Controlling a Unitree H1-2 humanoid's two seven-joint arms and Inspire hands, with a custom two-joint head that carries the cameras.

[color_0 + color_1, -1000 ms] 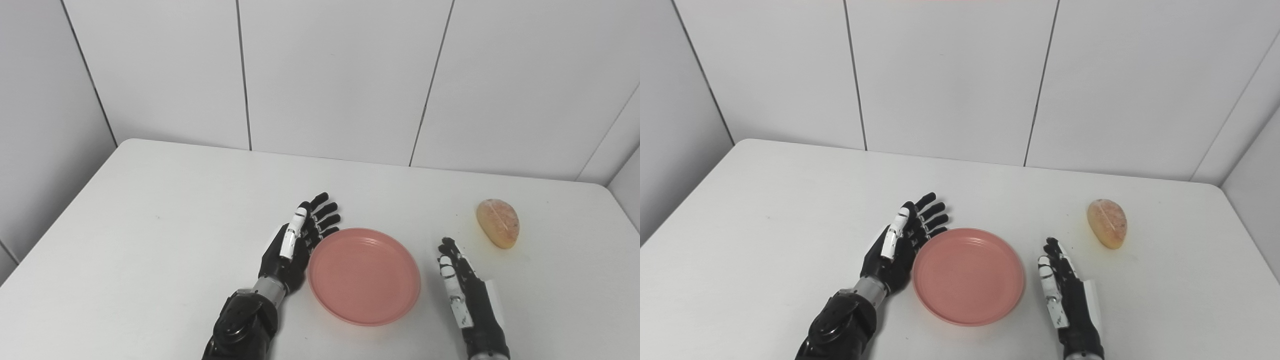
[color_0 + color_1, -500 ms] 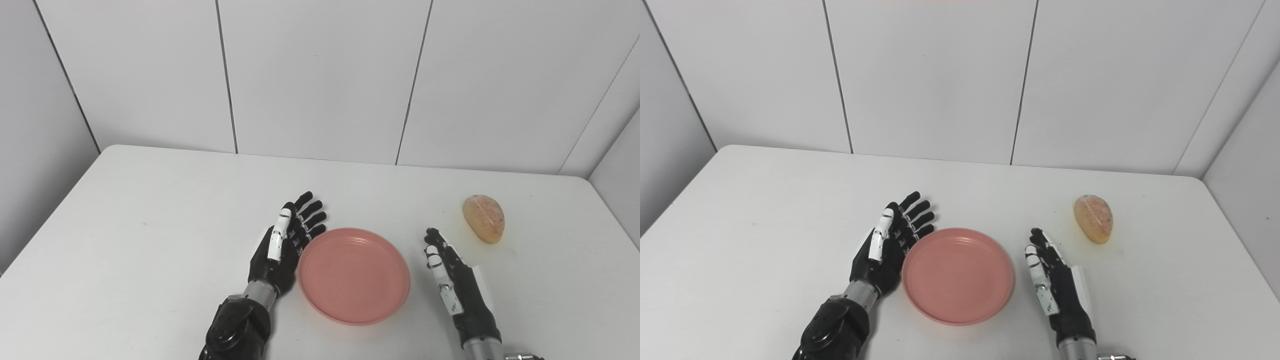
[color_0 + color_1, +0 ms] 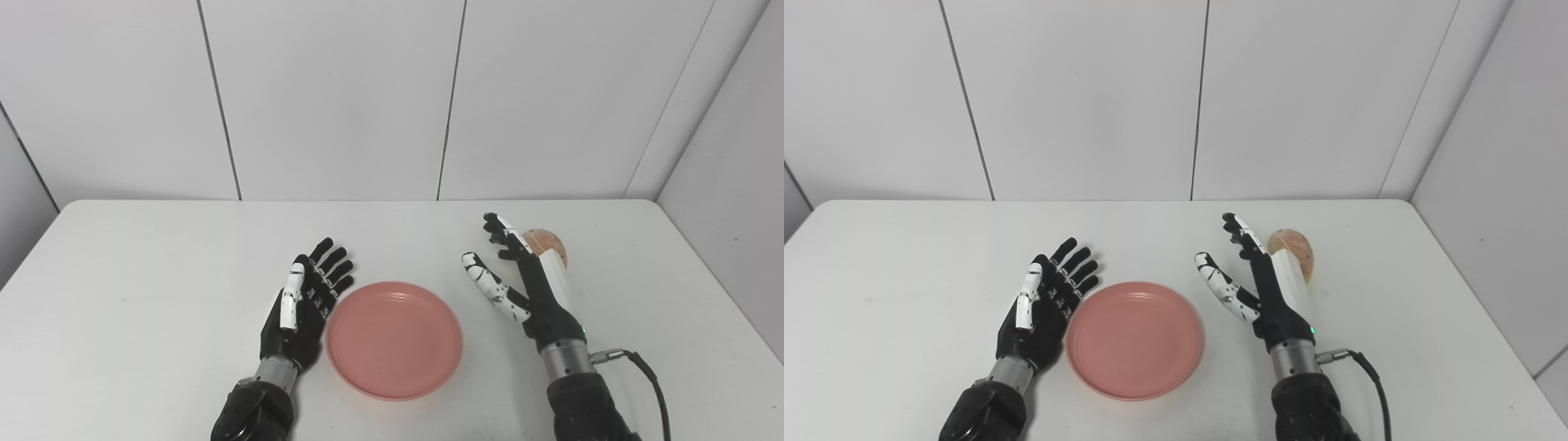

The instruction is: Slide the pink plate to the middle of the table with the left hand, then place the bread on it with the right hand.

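Left eye view: right hand [image 3: 527,275] spread beside bread [image 3: 547,241].

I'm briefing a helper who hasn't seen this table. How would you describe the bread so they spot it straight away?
Start at the white table and look to its far right part, past the pink plate. Just behind the raised, open right hand lies the bread, partly hidden by it. It is the only golden-brown, rounded lump there.
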